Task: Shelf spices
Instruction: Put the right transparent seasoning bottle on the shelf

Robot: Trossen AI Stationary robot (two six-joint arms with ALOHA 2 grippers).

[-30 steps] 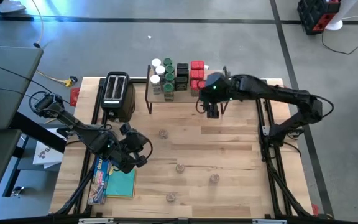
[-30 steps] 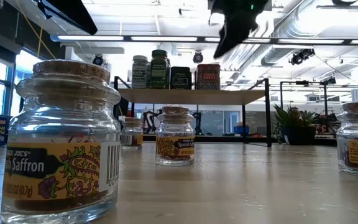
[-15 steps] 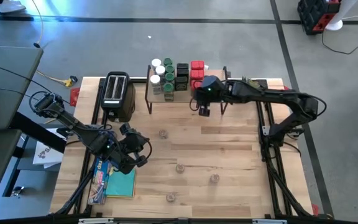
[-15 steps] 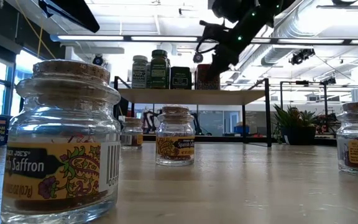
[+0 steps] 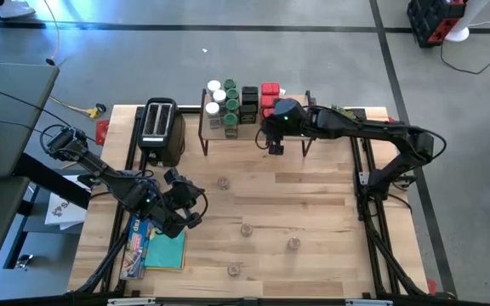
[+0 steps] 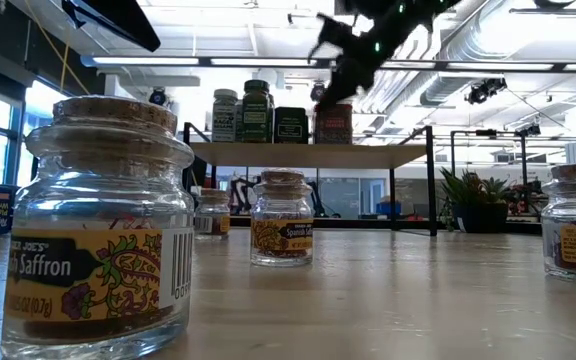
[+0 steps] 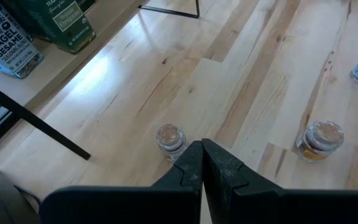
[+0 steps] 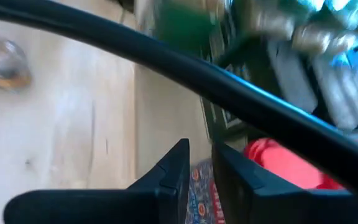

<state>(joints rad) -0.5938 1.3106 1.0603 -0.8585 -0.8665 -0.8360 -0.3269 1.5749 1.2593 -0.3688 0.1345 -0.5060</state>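
The shelf [image 5: 238, 134], a wooden top on black legs, stands at the table's far edge. On it are white-lidded and green-lidded jars [image 5: 221, 98], black boxes [image 5: 249, 98] and red tins [image 5: 270, 90]. Tiny cork-topped jars [image 5: 224, 182] stand loose on the table. My right gripper [image 5: 273, 148] hangs at the shelf's near right part, right above a red tin [image 6: 335, 123], its fingers [image 8: 173, 168] drawn almost together with nothing seen between them. My left gripper [image 5: 196, 206] waits shut above the table's near left, with a tiny jar [image 7: 170, 137] just past its fingertips. My right gripper slants down from the table's right side over the red tin [image 8: 272, 165] at the front of the shelf. Whether its fingers touch the tin I cannot tell; the arm's own dark shape covers the spot in the low view.
A black toaster [image 5: 160, 127] stands left of the shelf. A long blue foil box [image 5: 134, 242] and a teal cloth [image 5: 167, 251] lie at the near left. More tiny jars [image 5: 247, 228] [image 5: 293, 244] dot the middle and near part of the table.
My right gripper has gone down and toward the table's left, from beside the shelf's right leg to the red tins, tipping as it went. Its fingers have drawn from wide apart to nearly together. The spices on the shelf stand as before.
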